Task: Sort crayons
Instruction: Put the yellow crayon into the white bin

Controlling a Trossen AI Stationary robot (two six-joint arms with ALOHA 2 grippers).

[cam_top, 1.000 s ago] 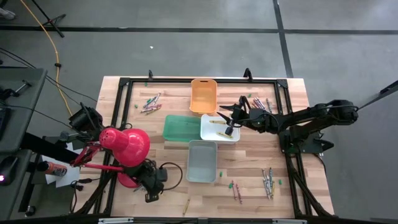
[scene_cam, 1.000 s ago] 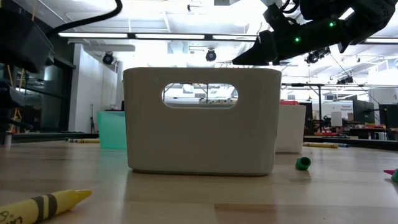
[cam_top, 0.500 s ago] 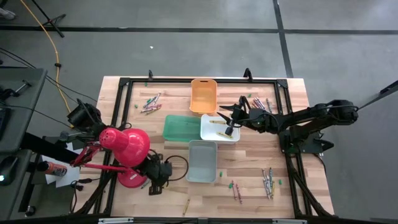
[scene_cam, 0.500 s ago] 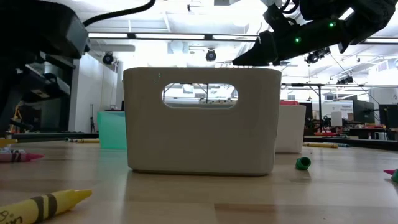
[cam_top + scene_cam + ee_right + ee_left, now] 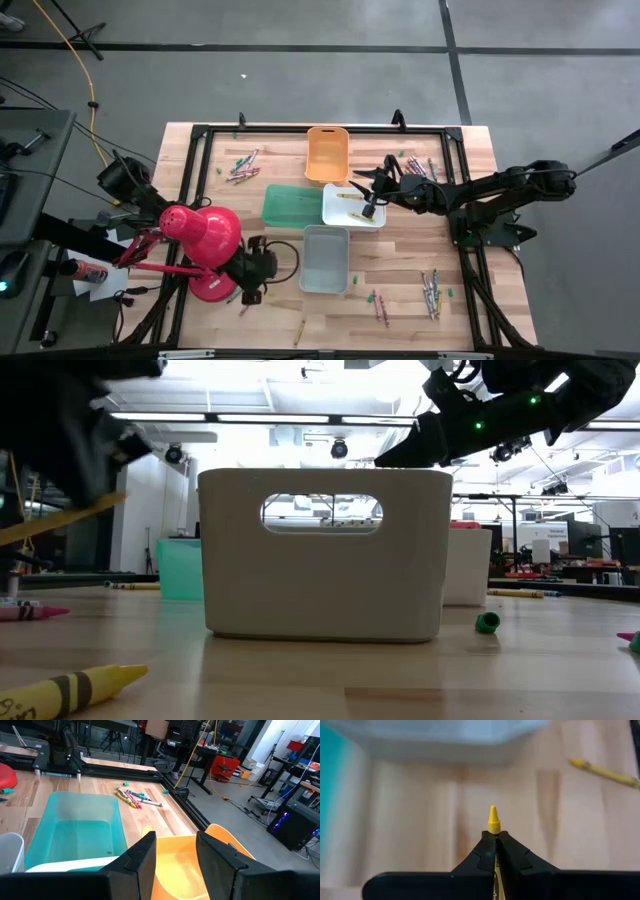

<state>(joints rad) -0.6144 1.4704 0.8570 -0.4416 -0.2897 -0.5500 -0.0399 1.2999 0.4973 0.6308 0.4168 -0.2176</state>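
Note:
My left gripper hangs near the front left of the table, just left of the grey bin, shut on a yellow crayon. In the low view that crayon slants clear of the table. My right gripper stands open and holds nothing, above the white bin and orange bin. Loose crayons lie in clusters at the far left, far right and near right. My left gripper pinches the yellow crayon between its two shut fingers, which lie along it. Only the pointed tip sticks out past the fingertips in the wrist view. The crayon is lifted clear of the table and tilted.
A green bin stands beside the white one. A red lamp hides part of the left arm. One yellow crayon lies near the front edge, close to the low camera. A green speck lies right of the grey bin.
My left gripper has risen off the table with the yellow crayon and gone toward the grey bin, turning as it went; the crayon now hangs clear of the wood. It stayed shut.

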